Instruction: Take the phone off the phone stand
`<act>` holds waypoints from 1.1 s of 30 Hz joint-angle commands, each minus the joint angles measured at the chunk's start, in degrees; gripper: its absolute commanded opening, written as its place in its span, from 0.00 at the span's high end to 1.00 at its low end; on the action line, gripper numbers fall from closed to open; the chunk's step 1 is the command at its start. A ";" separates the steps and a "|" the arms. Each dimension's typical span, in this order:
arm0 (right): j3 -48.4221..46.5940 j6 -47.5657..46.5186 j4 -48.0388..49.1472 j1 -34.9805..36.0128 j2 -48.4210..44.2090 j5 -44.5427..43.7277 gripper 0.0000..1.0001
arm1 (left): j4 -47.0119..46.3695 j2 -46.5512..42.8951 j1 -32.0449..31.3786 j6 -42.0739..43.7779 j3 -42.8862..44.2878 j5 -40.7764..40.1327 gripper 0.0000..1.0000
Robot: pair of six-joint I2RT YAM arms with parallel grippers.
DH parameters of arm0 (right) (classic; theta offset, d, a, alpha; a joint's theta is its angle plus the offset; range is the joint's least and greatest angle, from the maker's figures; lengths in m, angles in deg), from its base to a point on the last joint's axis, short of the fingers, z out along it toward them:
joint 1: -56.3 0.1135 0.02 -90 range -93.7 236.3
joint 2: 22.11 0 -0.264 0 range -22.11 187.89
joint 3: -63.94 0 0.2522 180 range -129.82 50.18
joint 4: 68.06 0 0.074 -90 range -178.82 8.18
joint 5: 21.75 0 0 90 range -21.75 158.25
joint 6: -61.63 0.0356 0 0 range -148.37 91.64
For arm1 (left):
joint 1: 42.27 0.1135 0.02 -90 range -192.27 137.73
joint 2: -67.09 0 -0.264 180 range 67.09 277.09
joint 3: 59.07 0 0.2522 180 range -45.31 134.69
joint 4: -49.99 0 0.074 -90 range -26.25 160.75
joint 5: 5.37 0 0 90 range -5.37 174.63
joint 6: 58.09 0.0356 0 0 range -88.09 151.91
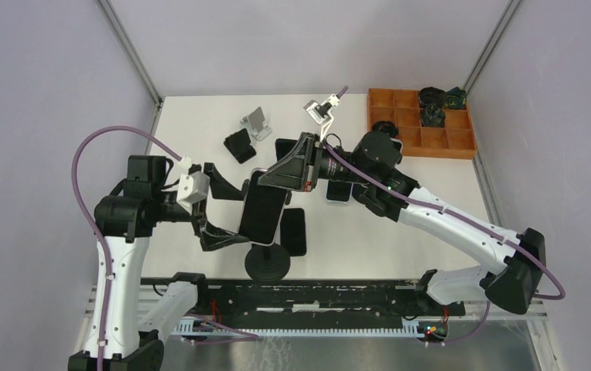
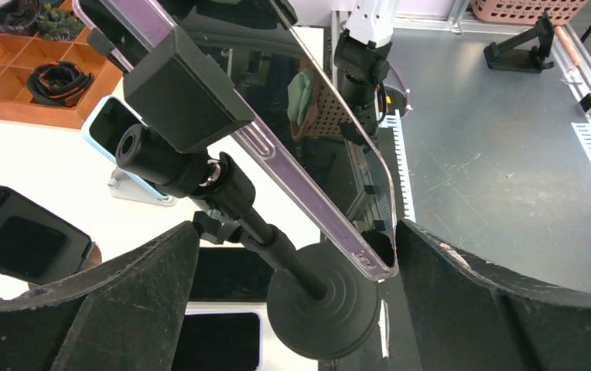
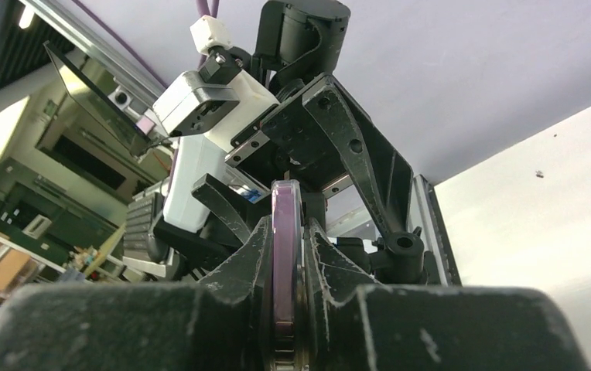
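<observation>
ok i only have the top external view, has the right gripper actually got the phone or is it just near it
Observer: It has it. The right wrist view shows the right gripper shut on the phone, with the thin edge pinched between both fingers.
Operator: and is it out of the stand yet
Observer: No. In the left wrist view, the phone stand has its clamp block across the phone's back.
Operator: what's the left gripper doing
Observer: The left gripper is wide open, with one finger on each side of the stand's stem. The phone's lower corner is close to one finger. I cannot tell whether they touch.
</observation>
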 commanded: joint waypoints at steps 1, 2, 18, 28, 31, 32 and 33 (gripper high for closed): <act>-10.26 -3.19 3.98 0.42 -1.83 -0.18 1.00 | 8.54 -1.23 -0.02 11.51 2.67 -1.95 0.00; -10.62 -3.76 3.59 0.27 -1.38 -0.06 1.00 | 8.54 -2.06 -0.01 11.11 2.70 -1.99 0.00; -14.24 -0.02 3.66 -6.61 1.72 3.95 1.00 | 2.11 -8.86 -0.02 6.10 -1.17 -7.43 0.00; -12.32 4.82 9.57 -4.57 0.82 3.93 1.00 | -20.64 -4.32 -0.01 -12.65 -7.69 -5.27 0.00; -12.15 4.68 9.85 -3.12 1.20 3.23 1.00 | -20.42 -2.04 0.08 -14.51 -6.68 1.11 0.00; -12.19 4.78 10.19 -2.59 1.53 3.05 1.00 | -20.17 -1.47 0.02 -15.04 -6.29 2.70 0.00; -12.25 4.93 10.83 -1.92 1.98 2.84 1.00 | -19.38 -0.97 0.05 -15.04 -5.63 3.77 0.00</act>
